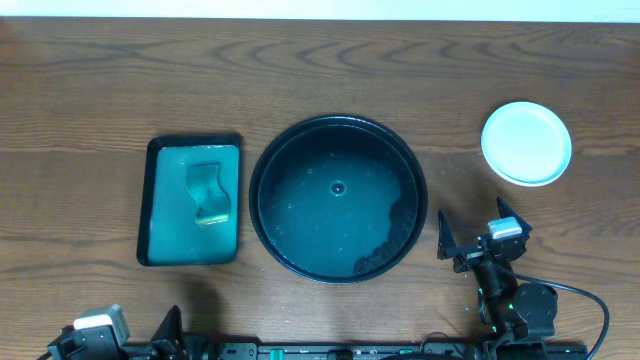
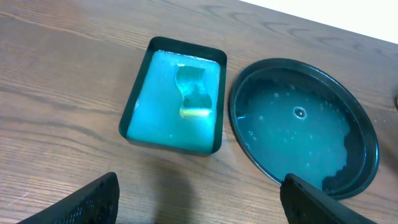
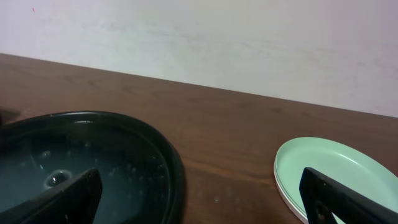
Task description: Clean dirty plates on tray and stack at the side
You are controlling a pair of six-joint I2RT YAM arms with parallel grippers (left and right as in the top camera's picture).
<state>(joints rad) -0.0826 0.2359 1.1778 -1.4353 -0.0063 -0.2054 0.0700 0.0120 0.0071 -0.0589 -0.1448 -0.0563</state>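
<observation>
The large round black tray (image 1: 338,198) sits mid-table with droplets and a dark foamy patch at its lower right; no plate lies in it. It also shows in the left wrist view (image 2: 303,127) and the right wrist view (image 3: 87,162). The plates (image 1: 526,143) stand stacked at the right, pale mint on top, also in the right wrist view (image 3: 339,174). My right gripper (image 1: 480,232) is open and empty, between tray and stack near the front. My left gripper (image 2: 199,202) is open and empty at the front left edge.
A rectangular black-rimmed green tray (image 1: 192,200) lies left of the round tray, with a pale sponge (image 1: 209,192) in it; both show in the left wrist view, tray (image 2: 174,96) and sponge (image 2: 194,92). A white wall is behind the table.
</observation>
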